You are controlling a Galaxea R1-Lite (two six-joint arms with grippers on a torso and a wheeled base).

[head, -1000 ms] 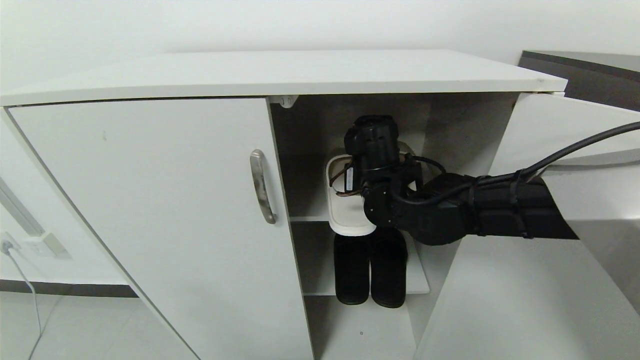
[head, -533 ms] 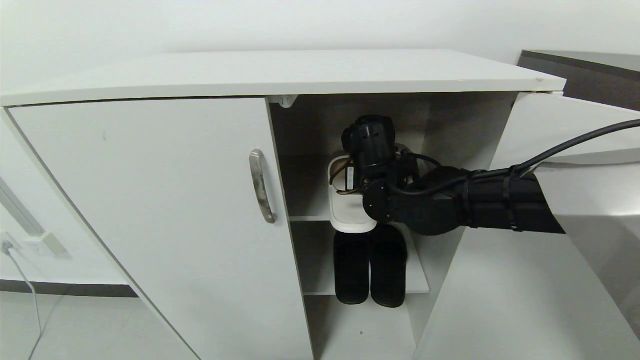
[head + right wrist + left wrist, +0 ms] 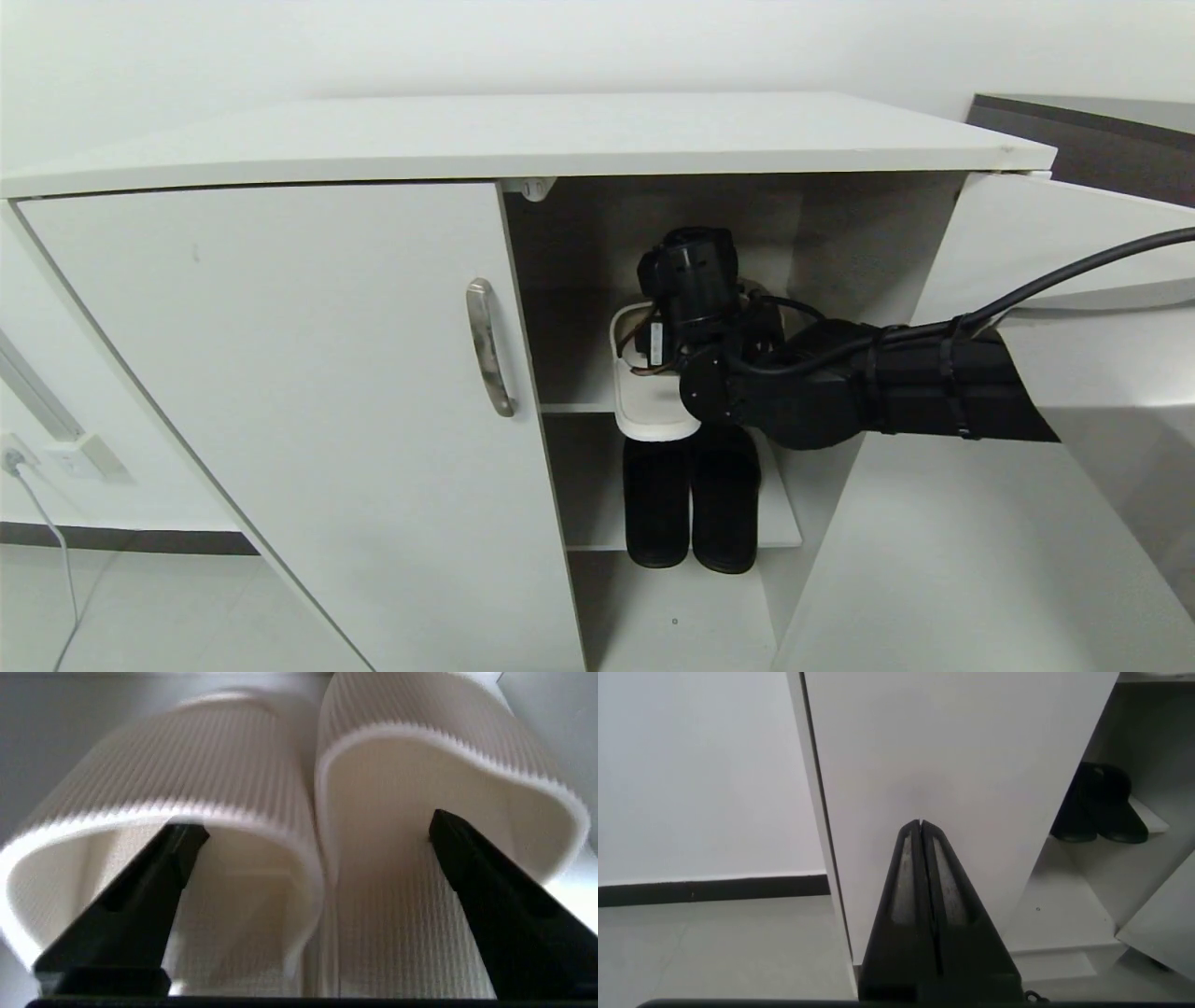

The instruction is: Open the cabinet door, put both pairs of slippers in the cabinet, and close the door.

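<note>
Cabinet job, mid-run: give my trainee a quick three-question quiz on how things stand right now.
1. True or false: the black slippers sit on the lower shelf, beneath the white slippers.
2. Pick one. The right gripper is: A) shut on a black slipper; B) open, with one finger inside each white slipper; C) shut, holding nothing.
3. Fill in: the left gripper is ___, pointing at the closed left door.

Key: 1 true; 2 B; 3 shut.
</note>
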